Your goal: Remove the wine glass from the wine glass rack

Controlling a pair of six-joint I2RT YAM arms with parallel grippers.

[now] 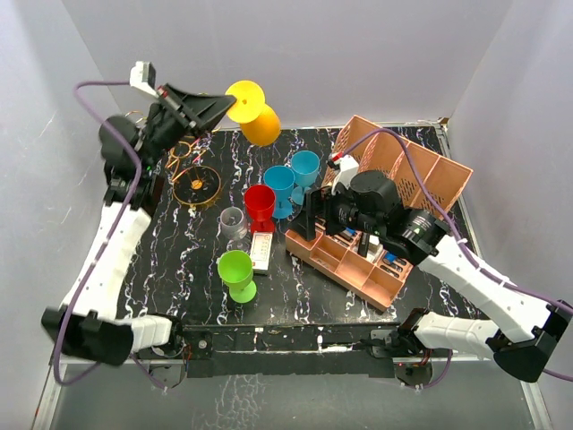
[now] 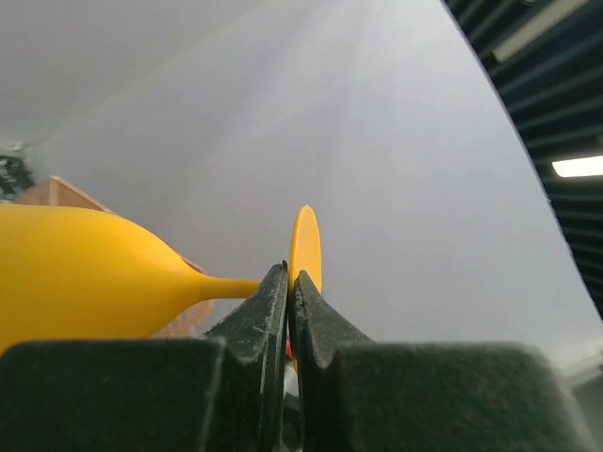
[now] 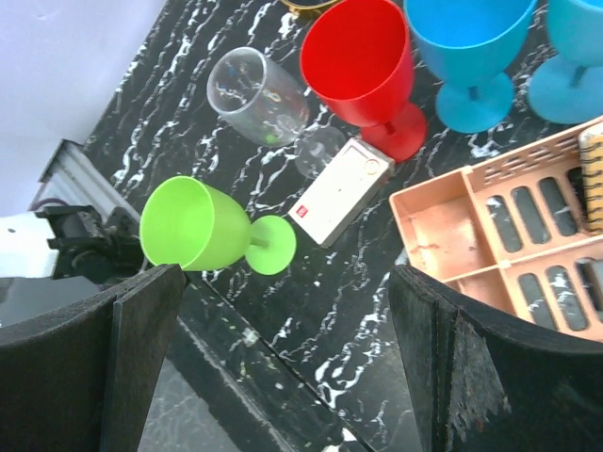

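My left gripper (image 1: pixel 226 106) is shut on the round foot of a yellow wine glass (image 1: pixel 255 115) and holds it upside down, high above the table at the back. In the left wrist view my left gripper (image 2: pixel 290 275) pinches the foot, with the yellow wine glass's bowl (image 2: pixel 75 278) to the left. The gold wire wine glass rack (image 1: pixel 195 175) stands below on its round base, apart from the glass. My right gripper (image 3: pixel 283 282) is open and empty above the table's middle, near the pink organizer.
On the table stand a green goblet (image 1: pixel 236 272), a red goblet (image 1: pixel 260 205), two blue goblets (image 1: pixel 291 179), a clear glass (image 1: pixel 233 222) and a white card box (image 1: pixel 261 253). A pink slotted organizer box (image 1: pixel 385 206) fills the right side. White walls enclose the table.
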